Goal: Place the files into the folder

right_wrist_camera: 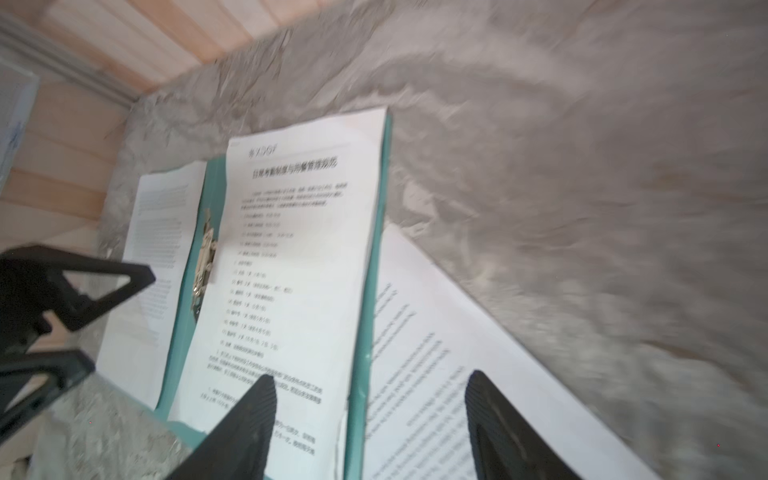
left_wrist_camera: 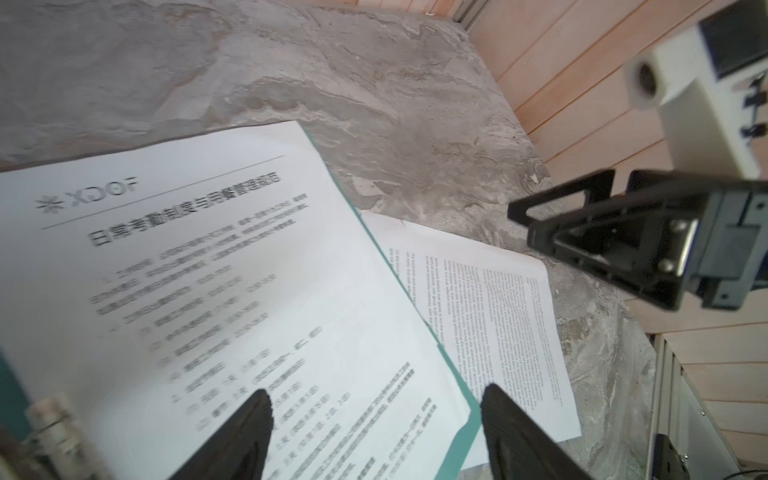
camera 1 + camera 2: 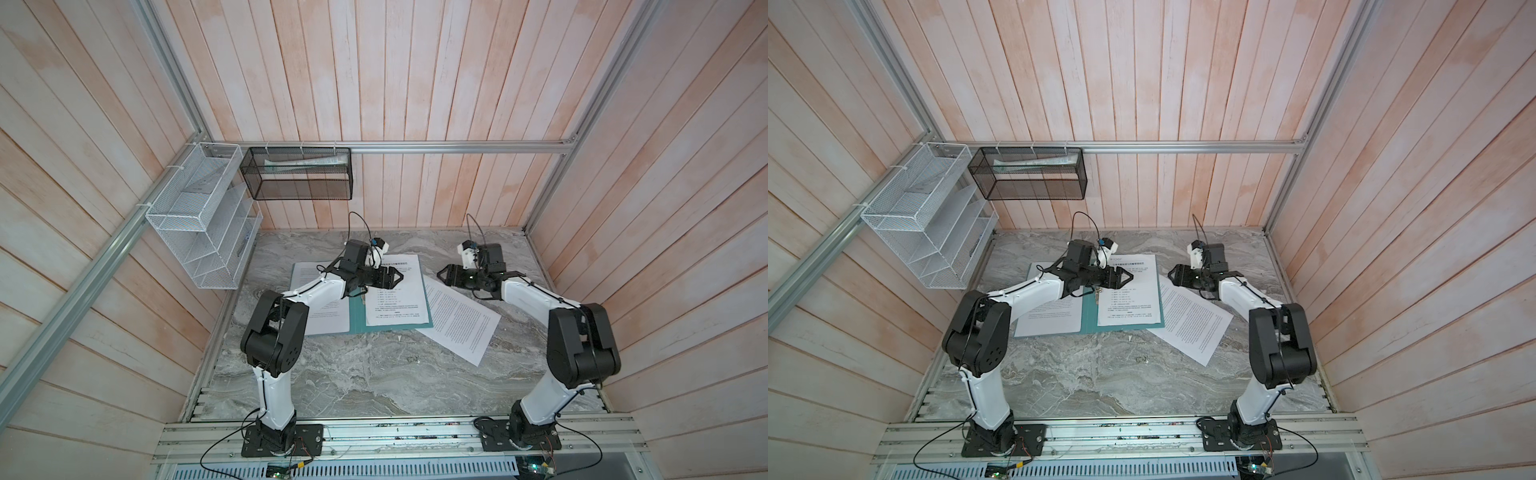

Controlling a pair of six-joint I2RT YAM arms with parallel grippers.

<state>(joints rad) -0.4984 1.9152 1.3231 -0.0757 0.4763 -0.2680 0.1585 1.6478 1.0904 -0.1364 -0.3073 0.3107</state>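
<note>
Teal folder (image 3: 356,311) lies open on the marble table (image 3: 353,374), ready for filling, the headed sheet (image 3: 401,297) on its right half beneath the empty, wide-open left gripper (image 3: 400,276), one loose sheet (image 3: 459,326) tucked under its edge near the empty, parted right gripper (image 3: 440,274).

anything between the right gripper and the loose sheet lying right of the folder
Nothing visible does: the right gripper hangs open near the far corner of the loose sheet. One catch: its left edge lies tucked under the folder.
</note>
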